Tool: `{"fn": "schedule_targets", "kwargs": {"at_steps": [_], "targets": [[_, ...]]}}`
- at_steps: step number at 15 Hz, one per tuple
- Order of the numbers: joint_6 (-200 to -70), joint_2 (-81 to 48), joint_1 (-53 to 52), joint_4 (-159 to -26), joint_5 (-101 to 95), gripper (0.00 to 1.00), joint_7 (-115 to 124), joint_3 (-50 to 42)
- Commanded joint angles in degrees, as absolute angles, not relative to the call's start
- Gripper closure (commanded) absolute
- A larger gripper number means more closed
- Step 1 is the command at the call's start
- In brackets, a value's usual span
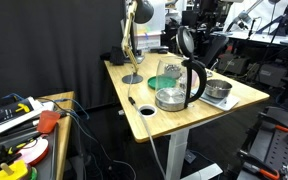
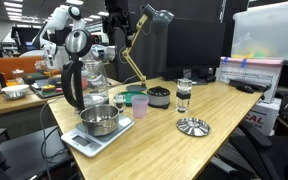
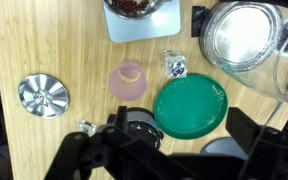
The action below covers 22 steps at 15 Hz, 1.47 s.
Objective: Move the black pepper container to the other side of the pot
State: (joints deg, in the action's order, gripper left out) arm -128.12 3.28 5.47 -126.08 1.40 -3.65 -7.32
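Observation:
The black pepper container (image 2: 183,95) is a small clear jar with a dark band around its middle. It stands upright on the wooden table (image 2: 234,120), between a dark round pot (image 2: 158,96) and a loose steel lid (image 2: 193,126). In the wrist view only its top (image 3: 84,127) shows, beside the dark pot (image 3: 139,130) and partly behind my gripper body. My gripper (image 3: 181,135) is open and empty, high above the table, over the pot and a green plate (image 3: 191,107). It also shows in an exterior view (image 2: 115,28).
A tall black-handled kettle (image 2: 76,75) and a steel pot on a scale (image 2: 99,122) stand at one end. A pink cup (image 3: 129,80), a small glass (image 3: 173,63) and the steel lid (image 3: 42,95) lie nearby. A desk lamp (image 1: 132,40) stands at the back.

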Motion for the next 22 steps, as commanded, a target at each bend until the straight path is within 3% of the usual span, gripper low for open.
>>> {"fn": "schedule_targets", "kwargs": {"at_steps": [1,22], "targets": [[-127.97,2.23,5.73,-125.96,1.41,0.00,-3.93,-6.91],[-128.12,-9.89,4.54,-123.92,0.30,0.00,-8.73,-4.26]]}}
